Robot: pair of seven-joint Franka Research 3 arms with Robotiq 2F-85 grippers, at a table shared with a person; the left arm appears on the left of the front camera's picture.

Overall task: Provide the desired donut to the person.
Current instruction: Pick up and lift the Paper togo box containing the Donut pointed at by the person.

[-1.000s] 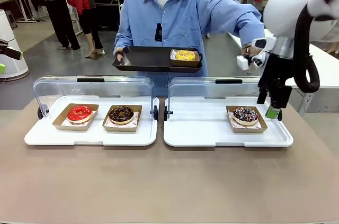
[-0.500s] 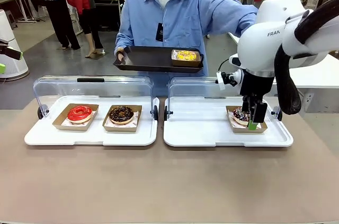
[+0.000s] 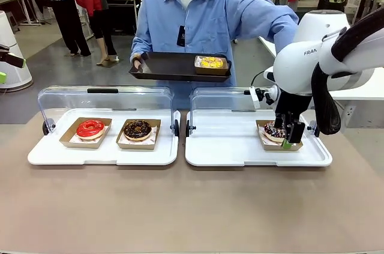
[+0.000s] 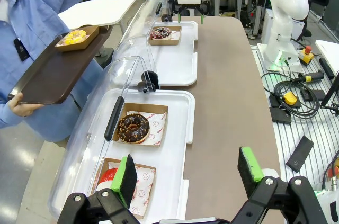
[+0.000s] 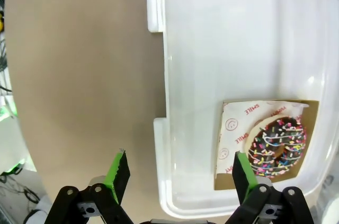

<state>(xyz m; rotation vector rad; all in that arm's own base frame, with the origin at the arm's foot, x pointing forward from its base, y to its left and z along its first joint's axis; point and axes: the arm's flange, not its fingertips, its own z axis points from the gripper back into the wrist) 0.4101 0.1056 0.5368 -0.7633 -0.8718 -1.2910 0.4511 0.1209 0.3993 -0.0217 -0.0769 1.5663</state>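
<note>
The right gripper (image 5: 180, 168) hangs just by the sprinkle donut (image 5: 278, 144), fingers wide apart and empty, like the left gripper (image 4: 188, 168) far from it.

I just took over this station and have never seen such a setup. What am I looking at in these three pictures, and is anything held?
Two white robot arms share a table with a person. The front picture looks across at that person; the other two come from cameras on each arm's wrist. The right pincer hangs open by the sprinkled donut; the left pincer is open too, holding nothing. Two white trays carry a red donut, a chocolate donut and the sprinkled one. The person holds a dark tray with a yellow donut.
</note>
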